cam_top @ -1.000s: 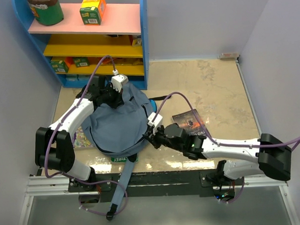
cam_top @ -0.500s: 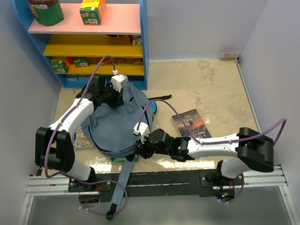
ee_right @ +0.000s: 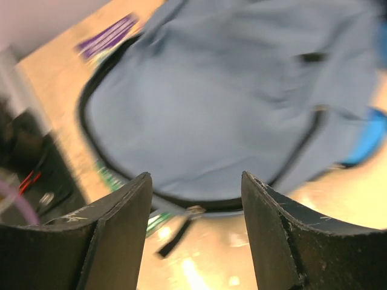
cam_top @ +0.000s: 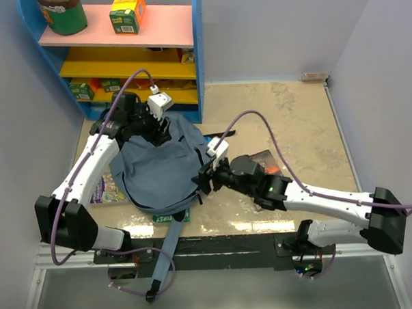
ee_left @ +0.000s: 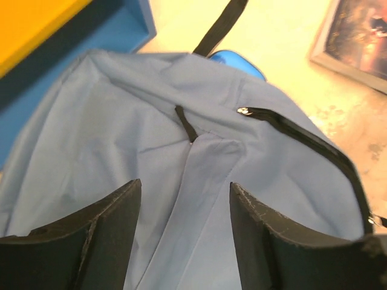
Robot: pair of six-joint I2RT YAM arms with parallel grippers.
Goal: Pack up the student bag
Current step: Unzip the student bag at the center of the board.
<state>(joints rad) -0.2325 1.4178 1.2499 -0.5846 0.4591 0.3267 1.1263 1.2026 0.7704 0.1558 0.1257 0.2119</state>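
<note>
Student bag (cam_top: pixel 155 172) | left hand (cam_top: pixel 162 132) spread wide over top | right hand (cam_top: pixel 201 181) spread wide at right edge

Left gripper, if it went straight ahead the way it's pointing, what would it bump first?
Probably the student bag: the left gripper, jaws apart, points right at its blue-grey fabric. How close it is, the picture doesn't show.
</note>
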